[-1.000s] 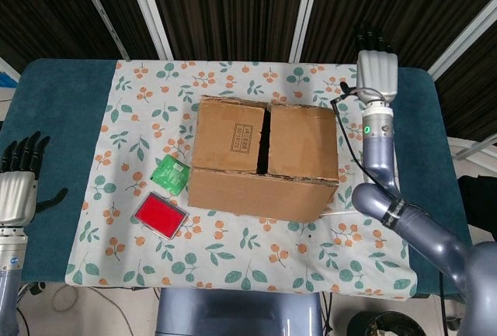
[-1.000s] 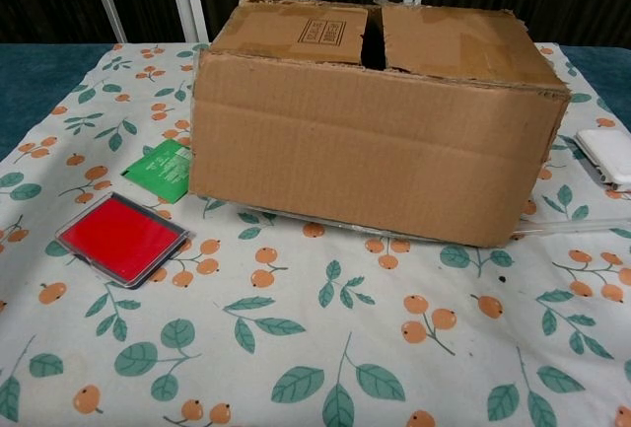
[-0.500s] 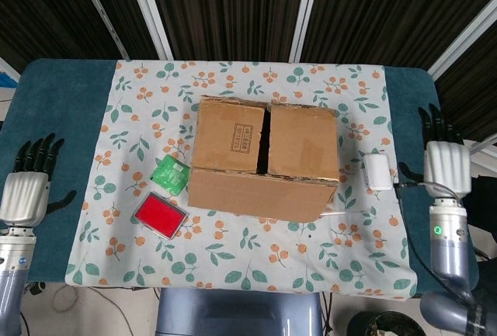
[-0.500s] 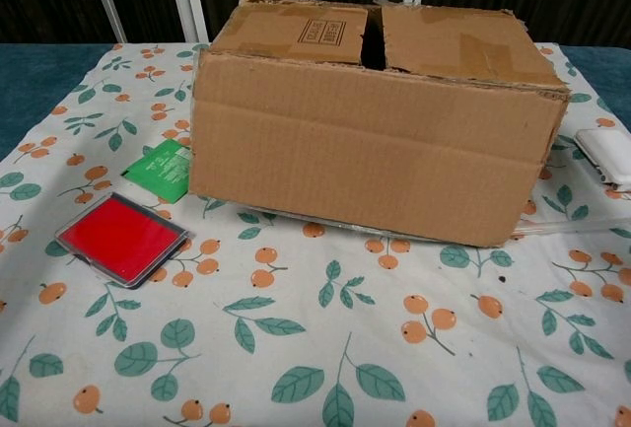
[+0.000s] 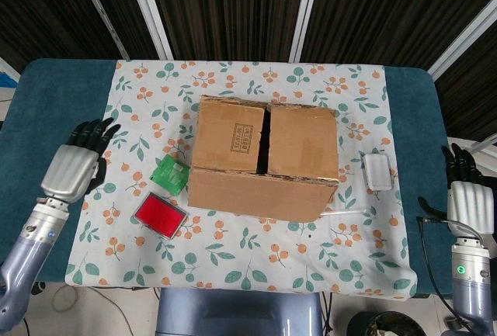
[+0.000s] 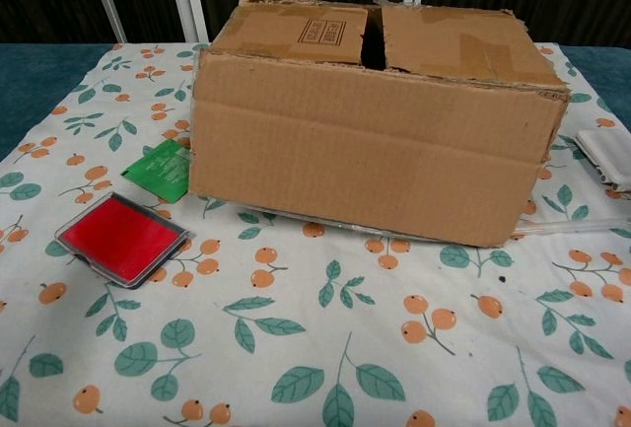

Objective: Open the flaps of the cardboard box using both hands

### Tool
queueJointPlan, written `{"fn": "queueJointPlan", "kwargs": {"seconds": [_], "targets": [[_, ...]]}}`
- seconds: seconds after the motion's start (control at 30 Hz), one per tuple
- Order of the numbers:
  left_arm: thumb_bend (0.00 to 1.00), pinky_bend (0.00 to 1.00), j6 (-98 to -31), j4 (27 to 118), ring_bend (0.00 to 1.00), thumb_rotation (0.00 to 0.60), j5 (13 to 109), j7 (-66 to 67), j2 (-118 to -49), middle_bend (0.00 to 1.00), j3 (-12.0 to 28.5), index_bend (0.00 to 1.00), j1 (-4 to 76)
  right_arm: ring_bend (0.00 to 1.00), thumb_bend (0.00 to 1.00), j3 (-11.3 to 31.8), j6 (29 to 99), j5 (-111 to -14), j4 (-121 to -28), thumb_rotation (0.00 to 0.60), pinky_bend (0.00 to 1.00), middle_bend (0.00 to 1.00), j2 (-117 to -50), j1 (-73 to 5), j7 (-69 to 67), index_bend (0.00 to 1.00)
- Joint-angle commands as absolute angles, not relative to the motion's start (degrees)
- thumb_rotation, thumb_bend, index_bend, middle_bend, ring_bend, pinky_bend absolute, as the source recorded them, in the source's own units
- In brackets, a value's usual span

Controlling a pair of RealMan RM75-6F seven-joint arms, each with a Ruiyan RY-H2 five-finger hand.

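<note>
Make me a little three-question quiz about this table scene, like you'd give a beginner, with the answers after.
1. True or false: the flaps of the cardboard box are folded wide open.
2. Which object lies nearest the red case: A) the green packet, B) the white object?
3. Fill in: the left hand and the right hand each hold ____.

Key
1. False: both flaps lie closed, with a dark gap between them.
2. A.
3. Nothing: both are apart from the box, at the table's sides.

White pad [image 6: 606, 154] cut by chest view's right edge, box label [image 5: 245, 137] print unreadable — too small
</note>
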State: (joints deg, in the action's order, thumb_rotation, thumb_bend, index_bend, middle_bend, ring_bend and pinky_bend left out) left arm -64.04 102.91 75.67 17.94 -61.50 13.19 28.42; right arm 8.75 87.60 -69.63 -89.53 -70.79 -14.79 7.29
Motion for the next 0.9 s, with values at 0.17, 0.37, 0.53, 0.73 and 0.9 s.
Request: {"fn": "queueJointPlan", "kwargs": {"seconds": [0.17, 0.37, 0.53, 0.73, 0.9], "targets": [[0.94, 0.21, -47.02, 104.81, 0.11, 0.6, 65.91, 28.97, -58.63, 0.19, 18.15, 0.12, 44.6, 0.0, 0.24, 9.43, 86.49, -70.34, -87.79, 0.6, 0.23, 0.0, -71.78, -13.85, 4.63, 0.0], [1.0, 0.27, -39.55, 101.09, 0.16, 0.6, 59.32, 36.28, -61.72, 0.23, 19.08, 0.15, 55.98, 0.0, 0.24, 10.52, 85.63, -69.87, -86.89, 0.6, 0.23, 0.0, -71.96, -13.29, 2.9, 0.0], [1.0, 0.27, -30.83, 92.78, 0.17, 0.6, 55.08, 38.91, -66.32, 0.27, 18.38, 0.18, 66.75, 0.0, 0.24, 11.33, 84.68, -69.63, -86.55, 0.6, 0.23, 0.0, -71.88, -13.07, 1.69, 0.0], [1.0, 0.29, -26.09, 84.76, 0.19, 0.6, 52.85, 38.47, -71.43, 0.31, 15.95, 0.21, 74.8, 0.0, 0.24, 12.01, 84.08, -69.7, -85.91, 0.6, 0.23, 0.0, -71.72, -12.76, 0.84, 0.0], [1.0, 0.29, -26.16, 80.11, 0.19, 0.6, 53.24, 37.35, -76.17, 0.32, 14.06, 0.22, 78.76, 0.0, 0.24, 12.36, 83.57, -69.81, -85.75, 0.6, 0.23, 0.0, -71.81, -12.55, 0.56, 0.0]]}}
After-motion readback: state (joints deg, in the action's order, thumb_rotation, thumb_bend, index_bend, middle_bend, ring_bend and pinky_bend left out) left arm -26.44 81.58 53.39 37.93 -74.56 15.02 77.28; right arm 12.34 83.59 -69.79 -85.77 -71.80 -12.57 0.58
